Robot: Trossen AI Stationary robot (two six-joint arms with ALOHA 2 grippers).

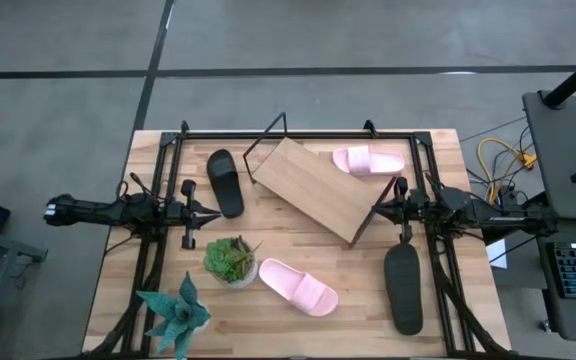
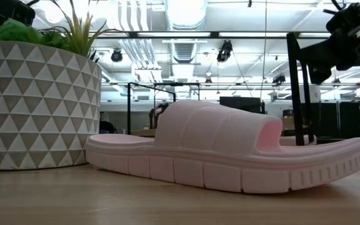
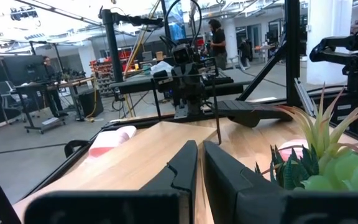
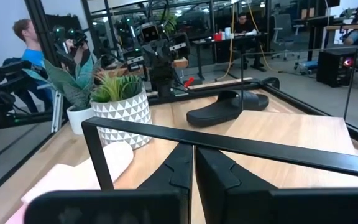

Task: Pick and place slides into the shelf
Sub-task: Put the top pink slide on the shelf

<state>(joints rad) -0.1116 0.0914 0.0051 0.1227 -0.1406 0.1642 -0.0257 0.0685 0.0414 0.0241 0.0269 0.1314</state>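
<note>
The shelf (image 1: 313, 188), a light-wood board on a black wire frame, stands askew at the table's middle. One black slide (image 1: 225, 182) lies left of it, sole down. One pink slide (image 1: 368, 160) lies by the shelf's far right side. The other pink slide (image 1: 298, 286) (image 2: 230, 150) rests near the front, the other black slide (image 1: 403, 286) at the near right. My left gripper (image 1: 208, 212) (image 3: 201, 155) is shut, hovering beside the left black slide. My right gripper (image 1: 383, 210) (image 4: 193, 152) is shut at the shelf's right corner, with the frame's bar (image 4: 260, 152) crossing just before its fingertips. My right gripper's shut fingertips sit right at the shelf's black wire bar (image 4: 185, 140), coming level from the table's right. I cannot tell whether they touch it. My left gripper touches nothing.
A potted plant in a triangle-patterned pot (image 1: 231, 260) (image 4: 122, 112) stands near the left gripper, and a second plant (image 1: 178, 312) at the near left corner. Black rails (image 1: 298, 133) border the table. People (image 4: 27, 43) are in the room beyond.
</note>
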